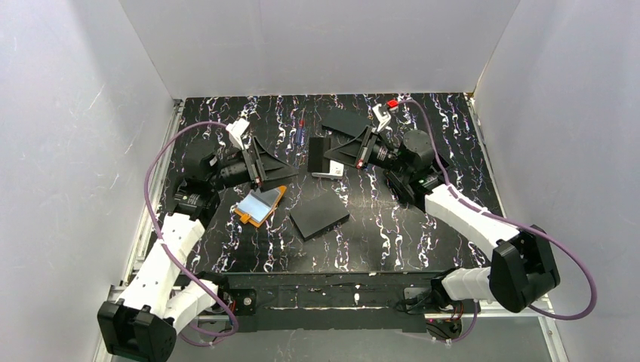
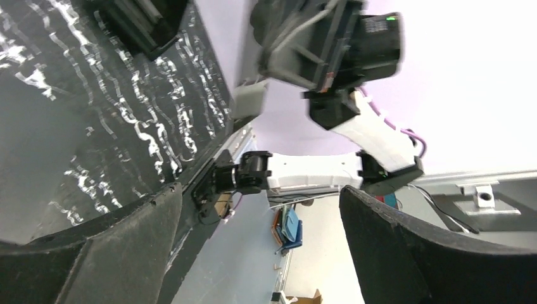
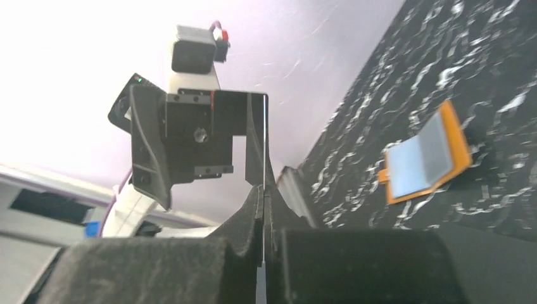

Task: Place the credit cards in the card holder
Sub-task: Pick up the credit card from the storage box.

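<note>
Plainly, the right gripper (image 1: pixel 333 156) was clamped on a credit card (image 1: pixel 323 157). It pinched the card by one edge, so that in the right wrist view the card stood thin-side-on between the pads, apparently clear of the table (image 1: pixel 392 234).

From that grip the card holder (image 1: pixel 259 205) lay off to the left and closer to the table's near edge. It was only part open, one side standing up at a slant, with its pale inside up, and its long axis ran on a slant from near-left to far-right.

The left gripper (image 1: pixel 276 167) hung with its jaws spread wide and nothing between them. It was high above the holder's far edge, so it was much the nearer of the two.

I judged that the card had to travel leftward and toward the near edge, ending with its edge lined up with a pocket mouth. The left gripper looked well placed to take the card.
</note>
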Available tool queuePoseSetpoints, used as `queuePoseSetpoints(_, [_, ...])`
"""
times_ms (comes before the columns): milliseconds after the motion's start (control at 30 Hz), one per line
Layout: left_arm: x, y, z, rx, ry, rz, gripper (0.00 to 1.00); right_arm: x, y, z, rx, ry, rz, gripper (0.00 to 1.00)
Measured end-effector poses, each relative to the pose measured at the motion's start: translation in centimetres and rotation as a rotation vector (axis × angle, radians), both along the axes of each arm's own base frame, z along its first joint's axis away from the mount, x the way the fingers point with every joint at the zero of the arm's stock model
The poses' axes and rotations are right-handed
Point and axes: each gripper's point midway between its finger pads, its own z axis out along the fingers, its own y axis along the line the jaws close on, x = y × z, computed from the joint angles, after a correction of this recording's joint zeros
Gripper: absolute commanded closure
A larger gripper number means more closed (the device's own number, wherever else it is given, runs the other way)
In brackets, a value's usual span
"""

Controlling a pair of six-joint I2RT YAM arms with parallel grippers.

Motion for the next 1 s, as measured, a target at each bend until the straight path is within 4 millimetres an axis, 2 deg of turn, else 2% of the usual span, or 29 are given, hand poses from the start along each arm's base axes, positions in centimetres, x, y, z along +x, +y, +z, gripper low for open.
queuePoseSetpoints(100, [-0.6, -0.4, 2.6, -0.042, -0.041, -0.028, 0.17, -1.2, 0.7, -0.1, 0.065, 0.043, 0.064, 0.99])
queuePoseSetpoints(200, [-0.7, -0.7, 3.3, -0.060, -0.034, -0.039, 0.26, -2.4, 1.2, -0.5, 0.106, 0.084, 0.120, 0.99])
queuePoseSetpoints(500, [-0.4, -1.2, 2.3, -0.061, 0.056, -0.047, 0.47, -5.0, 1.7, 0.7, 0.166, 0.085, 0.232, 0.99])
queuePoseSetpoints(833, [-1.0, -1.5, 2.1, -0.057, 0.069, -0.088, 0.69, -6.3, 3.2, -0.8, 0.102, 0.085, 0.312, 0.99])
queuePoseSetpoints(933, [-1.4, -1.4, 1.3, -0.034, 0.083, -0.103, 0.75, -6.3, 3.5, -1.3, 0.090, 0.093, 0.318, 0.99])
queuePoseSetpoints(1000, [-1.7, -1.6, 0.6, -0.022, 0.102, -0.131, 1.00, -6.1, 3.8, -1.1, 0.090, 0.082, 0.318, 0.99])
